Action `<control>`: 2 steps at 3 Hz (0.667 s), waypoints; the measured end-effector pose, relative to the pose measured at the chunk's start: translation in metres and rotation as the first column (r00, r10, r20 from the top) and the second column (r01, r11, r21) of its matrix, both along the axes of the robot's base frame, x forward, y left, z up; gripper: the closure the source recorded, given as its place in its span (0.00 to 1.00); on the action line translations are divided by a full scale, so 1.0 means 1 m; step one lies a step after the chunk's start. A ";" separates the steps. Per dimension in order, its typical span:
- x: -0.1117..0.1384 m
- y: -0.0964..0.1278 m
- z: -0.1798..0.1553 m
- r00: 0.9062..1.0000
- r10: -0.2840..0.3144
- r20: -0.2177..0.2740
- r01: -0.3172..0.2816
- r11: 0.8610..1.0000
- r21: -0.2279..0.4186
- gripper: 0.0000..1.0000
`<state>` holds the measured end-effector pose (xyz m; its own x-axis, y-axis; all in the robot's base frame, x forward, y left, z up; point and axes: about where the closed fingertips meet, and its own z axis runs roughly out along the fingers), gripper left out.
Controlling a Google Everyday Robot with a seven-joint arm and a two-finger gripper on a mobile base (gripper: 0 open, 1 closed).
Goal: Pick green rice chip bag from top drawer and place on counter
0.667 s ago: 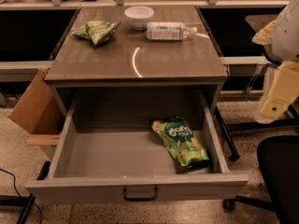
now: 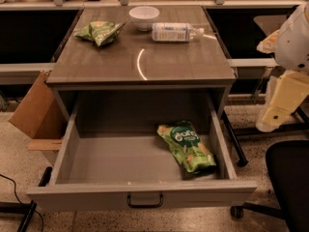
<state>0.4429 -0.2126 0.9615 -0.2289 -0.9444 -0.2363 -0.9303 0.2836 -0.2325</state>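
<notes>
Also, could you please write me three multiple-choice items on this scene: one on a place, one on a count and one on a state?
1. Where in the top drawer does the green rice chip bag lie?
A. left half
B. right half
C. hanging over the front

2. How many things are on the counter?
A. one
B. three
C. five

3. The top drawer is:
A. pulled open
B. shut
C. taken out

Key:
1 B: the bag rests on the drawer floor near the right wall.
2 B: there is a small green bag, a white bowl and a bottle on its side.
3 A: the drawer's inside shows.

The gripper hangs right of the drawer, apart from the bag.
</notes>
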 end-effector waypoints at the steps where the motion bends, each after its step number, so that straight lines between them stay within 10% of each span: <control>1: 0.005 0.012 -0.030 1.000 0.003 0.001 -0.003 0.997 0.076 0.00; 2: 0.006 0.012 -0.030 1.000 0.003 0.000 -0.003 0.997 0.076 0.00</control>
